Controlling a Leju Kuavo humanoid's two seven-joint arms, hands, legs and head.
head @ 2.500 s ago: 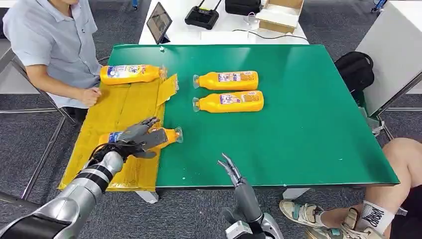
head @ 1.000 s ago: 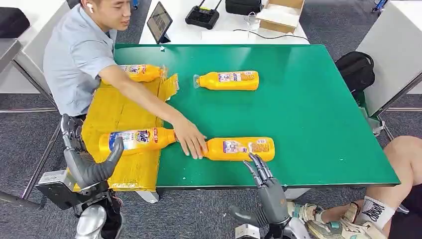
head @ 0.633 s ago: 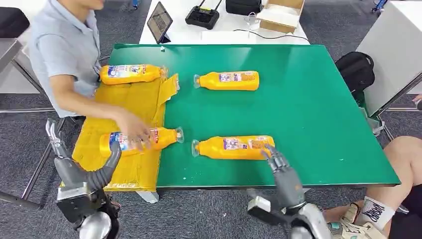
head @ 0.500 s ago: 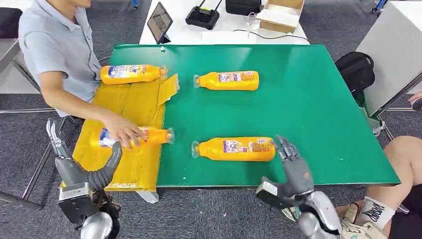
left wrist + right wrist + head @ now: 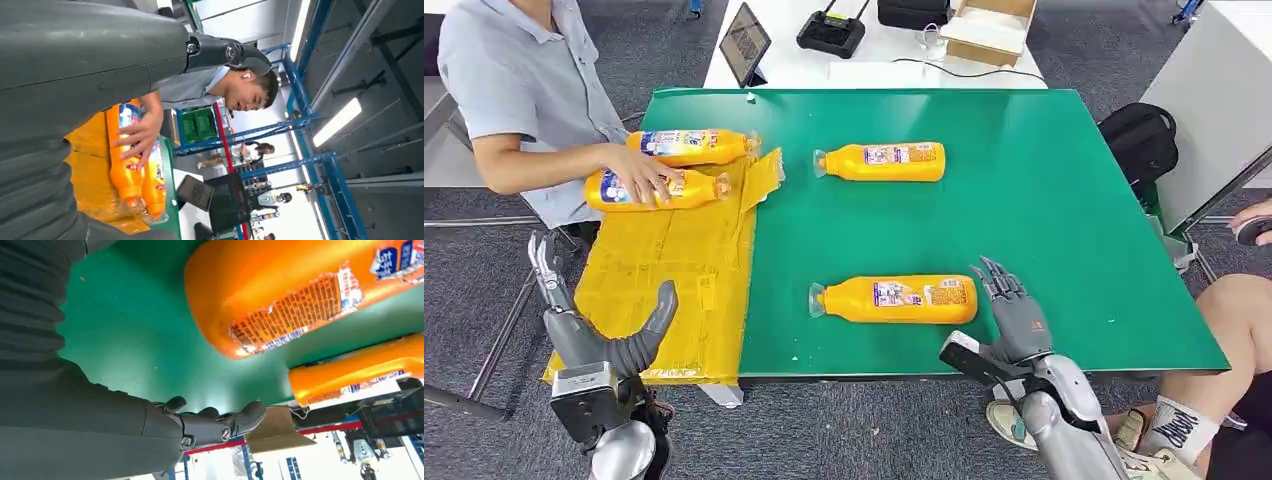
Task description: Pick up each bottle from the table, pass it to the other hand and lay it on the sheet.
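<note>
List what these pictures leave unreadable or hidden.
- Label print on the near bottle: too small in the head view, cut off by the edge in the right wrist view.
- Second bottle on the sheet: label partly covered by the person's hand.
- Left hand: fills the left wrist view, hiding much of the sheet.

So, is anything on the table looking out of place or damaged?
Yes. The yellow sheet is not flat: its far corner beside the green table is folded up and crumpled. A person's hand rests on one bottle lying on the sheet, touching a second bottle. No spill shows.
</note>
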